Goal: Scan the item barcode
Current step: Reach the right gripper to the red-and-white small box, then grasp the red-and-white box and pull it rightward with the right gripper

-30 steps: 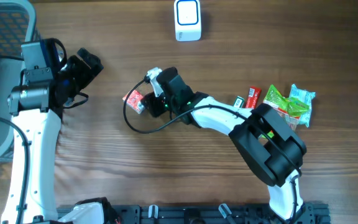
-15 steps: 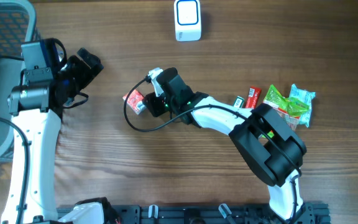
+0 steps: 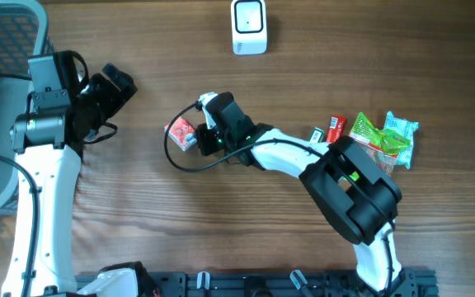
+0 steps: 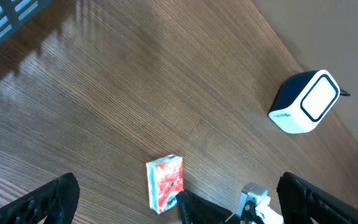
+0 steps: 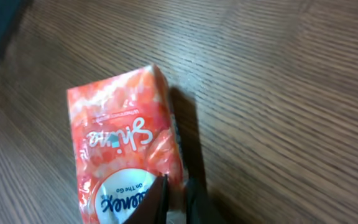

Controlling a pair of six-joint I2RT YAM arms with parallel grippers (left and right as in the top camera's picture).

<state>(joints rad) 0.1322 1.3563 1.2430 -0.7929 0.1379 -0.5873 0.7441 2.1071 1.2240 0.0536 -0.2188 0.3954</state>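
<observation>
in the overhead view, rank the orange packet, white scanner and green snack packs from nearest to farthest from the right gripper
From the right gripper:
1. orange packet, pinched at the gripper's tips, left of centre
2. white scanner, top centre
3. green snack packs, far right
</observation>
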